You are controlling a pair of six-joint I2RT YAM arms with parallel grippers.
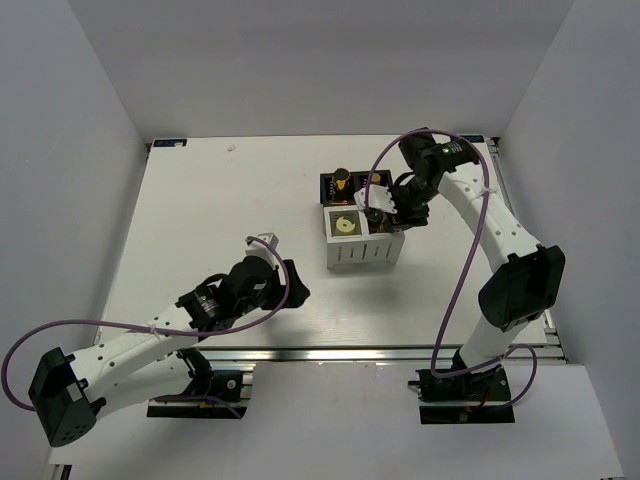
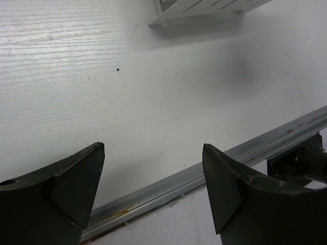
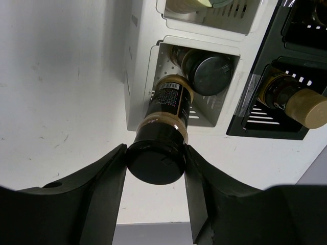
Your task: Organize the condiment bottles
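My right gripper (image 1: 385, 215) is opening around a short brown jar with a black cap (image 3: 156, 158), releasing it at the cap. The jar's base is at the mouth of a white compartment of the box (image 3: 138, 76), where a second dark-capped jar (image 3: 209, 74) lies. A tall dark bottle with a tan cap (image 3: 296, 102) stands in the black half (image 1: 328, 185), with another tall dark bottle (image 1: 341, 180) beside it. The cream bottle (image 1: 345, 225) sits in the other white compartment. My left gripper (image 1: 292, 285) (image 2: 153, 150) is open and empty, low over the table in front of the box.
The white-and-black box (image 1: 360, 255) stands right of the table's middle; its near corner shows in the left wrist view (image 2: 204, 7). A metal rail (image 1: 330, 352) (image 2: 204, 173) runs along the table's front edge. White walls enclose the left, back and right.
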